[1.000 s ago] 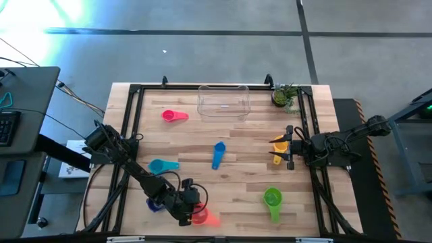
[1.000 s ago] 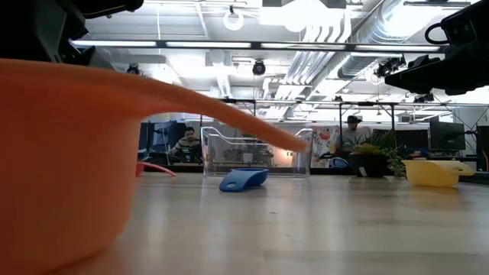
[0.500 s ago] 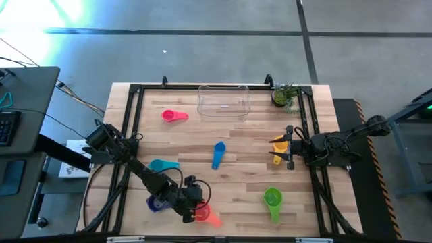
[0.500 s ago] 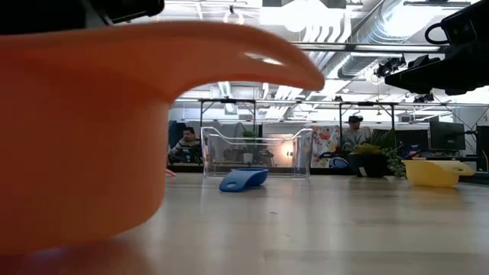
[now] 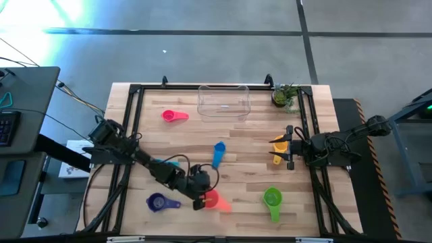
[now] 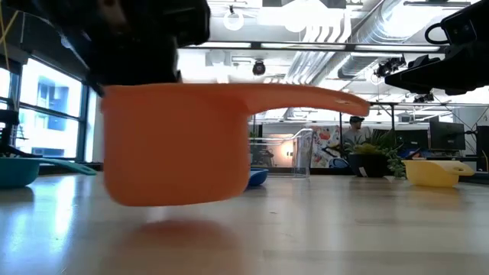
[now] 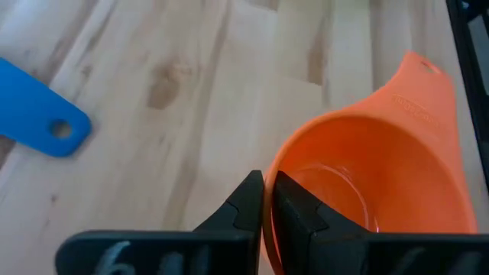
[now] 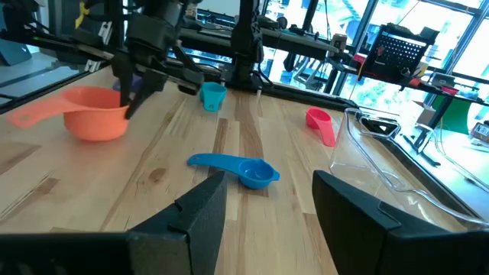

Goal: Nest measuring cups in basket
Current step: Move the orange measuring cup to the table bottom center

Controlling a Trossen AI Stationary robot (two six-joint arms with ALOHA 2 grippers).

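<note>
The red-orange measuring cup (image 5: pixel 213 200) is in my left gripper (image 5: pixel 200 196) near the table's near edge; it fills the low view (image 6: pixel 179 145). My right gripper (image 5: pixel 288 150) waits open at the right side, its fingers (image 8: pixel 200 214) spread, with the yellow cup (image 5: pixel 277 143) below them. The pink (image 5: pixel 174 115), blue (image 5: pixel 218 154), teal (image 5: pixel 162 165), purple (image 5: pixel 156 202) and green (image 5: pixel 272 198) cups lie on the wood. The clear basket (image 5: pixel 223 101) stands at the far edge. My left gripper pinches the red-orange cup's rim (image 7: pixel 269 183) on the side opposite the handle, one finger inside the bowl and one outside, coming from above at a slant. The cup is lifted clear of the table, about level, its handle (image 6: pixel 321 95) pointing away from the gripper.
A small potted plant (image 5: pixel 285 96) stands at the far right corner beside the basket. A black frame (image 5: pixel 131 121) runs along the table's edges. Bare wood lies between the blue cup and the basket. People sit in the room beyond the table.
My left gripper has carried the red-orange cup up off the table and toward the far and right side, away from the near edge. The cup has gone from resting on the wood to hanging clear. The purple cup, earlier partly under the arm, now shows whole.
</note>
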